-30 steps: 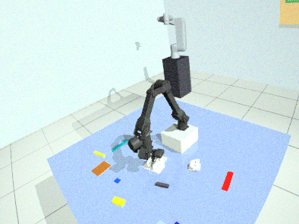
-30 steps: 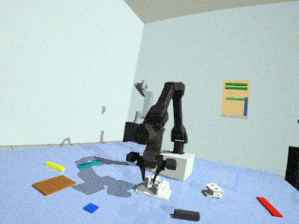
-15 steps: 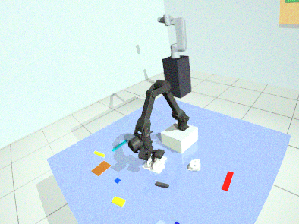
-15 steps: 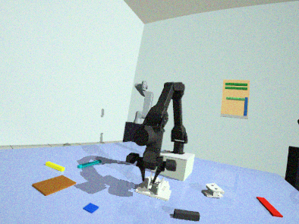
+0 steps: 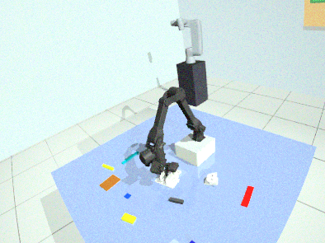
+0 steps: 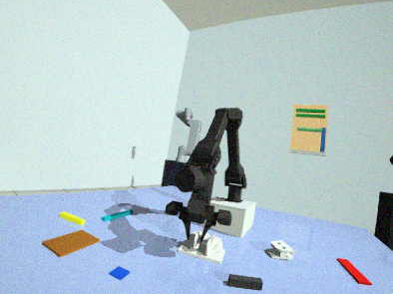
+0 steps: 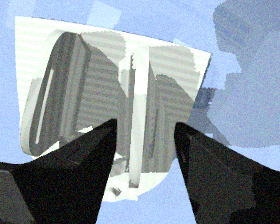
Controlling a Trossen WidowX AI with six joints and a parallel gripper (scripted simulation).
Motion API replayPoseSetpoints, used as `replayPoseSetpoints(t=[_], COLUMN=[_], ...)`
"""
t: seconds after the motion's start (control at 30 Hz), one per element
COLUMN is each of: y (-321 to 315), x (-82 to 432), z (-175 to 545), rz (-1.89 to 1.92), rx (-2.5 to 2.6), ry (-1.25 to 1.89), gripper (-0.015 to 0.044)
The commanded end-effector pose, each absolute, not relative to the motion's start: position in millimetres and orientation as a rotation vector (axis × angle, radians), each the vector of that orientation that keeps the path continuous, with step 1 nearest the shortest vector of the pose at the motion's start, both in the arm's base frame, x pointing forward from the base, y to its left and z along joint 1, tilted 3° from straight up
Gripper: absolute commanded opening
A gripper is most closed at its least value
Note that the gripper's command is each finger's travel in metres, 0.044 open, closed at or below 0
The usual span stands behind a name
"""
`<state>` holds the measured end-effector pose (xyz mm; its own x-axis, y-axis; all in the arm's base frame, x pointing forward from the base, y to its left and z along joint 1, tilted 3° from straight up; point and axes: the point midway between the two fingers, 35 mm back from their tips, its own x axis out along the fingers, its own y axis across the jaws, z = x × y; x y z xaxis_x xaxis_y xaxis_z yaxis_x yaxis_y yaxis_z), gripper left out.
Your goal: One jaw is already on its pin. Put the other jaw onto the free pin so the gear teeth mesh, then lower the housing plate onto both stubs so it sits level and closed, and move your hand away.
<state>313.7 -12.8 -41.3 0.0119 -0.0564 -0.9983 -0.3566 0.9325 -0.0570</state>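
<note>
Edgewise, white jaw (image 5: 165, 177) (image 6: 196, 237) (image 7: 140, 110), long axis between fingers (image 5: 166, 170) (image 6: 188, 227)

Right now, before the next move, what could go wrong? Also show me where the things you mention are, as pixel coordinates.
The pincer (image 5: 164, 173) (image 6: 195, 240) (image 7: 146, 127) is on the upright white part (image 7: 140, 100); a sideways pull may drag the white base (image 5: 162, 182) (image 6: 215, 258) (image 7: 30, 37). One finger sits near the leaning white part (image 7: 67, 85) and could knock it. I see no clear tooth contact, so a bad mesh may go unnoticed.

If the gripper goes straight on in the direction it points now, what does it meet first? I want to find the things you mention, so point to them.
Most likely the white base (image 5: 161, 182) (image 6: 190, 251) (image 7: 37, 40). The gripper (image 5: 166, 175) (image 6: 195, 239) (image 7: 146, 127) points down at it, fingers around an upright part (image 7: 140, 105). The remaining depth is unclear.
</note>
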Motion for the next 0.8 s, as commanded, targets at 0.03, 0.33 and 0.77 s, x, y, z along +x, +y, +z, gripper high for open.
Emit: replayPoseSetpoints(t=[0.03, 0.33, 0.77], y=[-13.2, -13.3, -13.5], x=[314.1, 314.1, 314.1], z=[-43.4, -45.4, -48.5], rz=[0.244, 0.247, 0.254], rx=[-0.338, -0.342, -0.349], ry=[1.548, 1.548, 1.547], gripper=[0.0134, 0.0134, 0.0134])
